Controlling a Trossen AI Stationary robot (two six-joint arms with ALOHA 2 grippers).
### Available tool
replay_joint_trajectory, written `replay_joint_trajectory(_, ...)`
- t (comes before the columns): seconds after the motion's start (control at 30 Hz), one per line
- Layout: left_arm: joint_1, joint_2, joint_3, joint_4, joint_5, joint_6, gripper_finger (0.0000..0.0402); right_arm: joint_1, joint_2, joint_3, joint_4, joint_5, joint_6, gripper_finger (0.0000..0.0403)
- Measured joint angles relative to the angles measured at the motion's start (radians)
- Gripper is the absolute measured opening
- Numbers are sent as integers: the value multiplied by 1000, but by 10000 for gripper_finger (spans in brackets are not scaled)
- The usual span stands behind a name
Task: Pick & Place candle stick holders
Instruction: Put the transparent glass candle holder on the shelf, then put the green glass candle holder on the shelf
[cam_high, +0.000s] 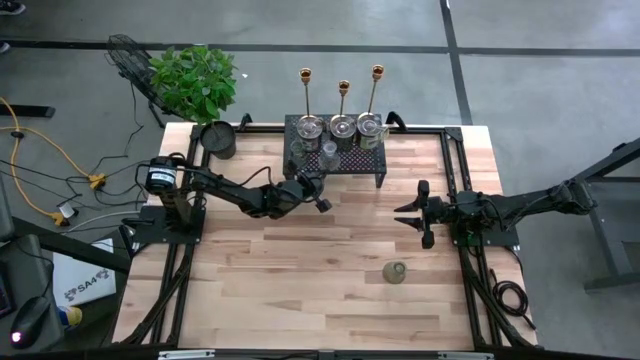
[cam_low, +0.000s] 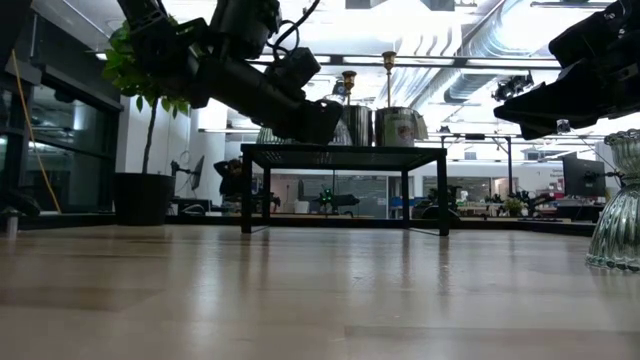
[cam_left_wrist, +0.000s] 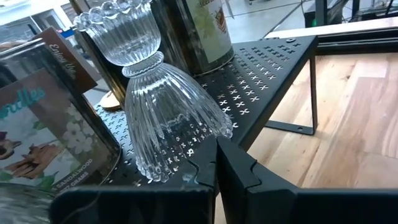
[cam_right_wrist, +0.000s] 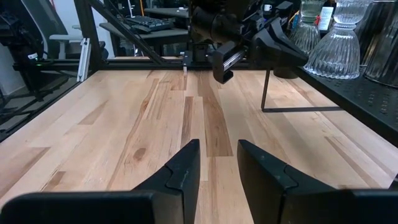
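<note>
Nearest to us, one greenish glass holder (cam_high: 395, 272) stands alone on the table (cam_high: 300, 290), in front of the right arm. It looks already placed, so we judge that the task is partly done and the next pick is still to come.

A little farther, the right gripper (cam_high: 424, 214) hovers over the wood with its fingers apart and nothing between them; it waits.

The left gripper (cam_high: 322, 204) is at the front edge of the black rack (cam_high: 372, 165), fingers pressed together and empty. Just past its tips stands a clear ribbed glass holder (cam_left_wrist: 155, 99) on the rack. We think the next move calls for opening the fingers, moving them around the narrow waist of this glass, and closing gently, because glass is slippery and the neighbours stand close.

Counting on the rack: three silvery cups (cam_high: 343, 126) in a row and, as far as we can tell, two clear glass holders in front of them. Also on the rack stand three gold candlesticks (cam_high: 343, 92).
</note>
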Motion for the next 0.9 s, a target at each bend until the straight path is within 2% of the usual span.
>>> replay_joint_trajectory(0.57, -1, 20, 39, -2, -17, 25, 0, 0, 0, 0, 0, 0, 0, 99)
replay_joint_trajectory(0.73, -39, 20, 39, -4, -10, 18, 0, 0, 0, 0, 0, 0, 0, 99)
replay_joint_trajectory(0.9, -108, 1, 31, -3, -84, 18, 0, 0, 0, 0, 0, 0, 0, 99)
